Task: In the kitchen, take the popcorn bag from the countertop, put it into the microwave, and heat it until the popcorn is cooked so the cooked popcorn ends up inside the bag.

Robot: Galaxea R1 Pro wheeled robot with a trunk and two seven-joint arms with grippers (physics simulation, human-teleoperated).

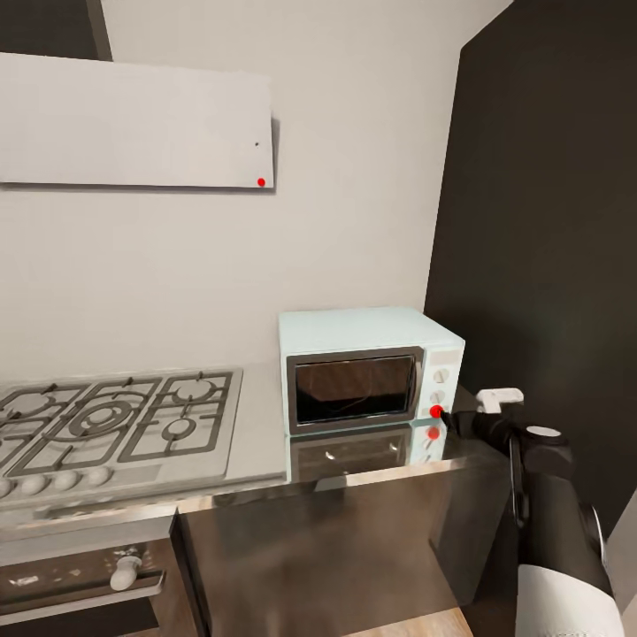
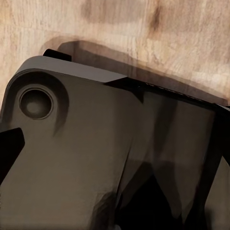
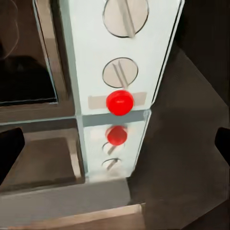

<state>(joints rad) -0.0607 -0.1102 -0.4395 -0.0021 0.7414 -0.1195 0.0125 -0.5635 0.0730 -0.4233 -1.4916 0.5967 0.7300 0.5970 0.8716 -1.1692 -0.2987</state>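
A: Where was the microwave (image 1: 367,367)?
B: It stood on the glossy grey countertop (image 1: 257,425), to the right of the steel gas hob (image 1: 106,416), with its dark glass door closed. The popcorn bag I could not find.
A: And the right gripper (image 1: 451,418)?
B: Its tip was just in front of the red button (image 1: 435,410) on the white side panel; touching or not, I cannot tell. In the right wrist view the red button (image 3: 119,102) sat under two round knobs (image 3: 120,73), and the dark fingertips (image 3: 9,151) were wide apart, holding nothing.
A: The left one?
B: Its state I cannot tell; that camera saw a dark robot part (image 2: 96,153) above a wooden floor (image 2: 143,33)
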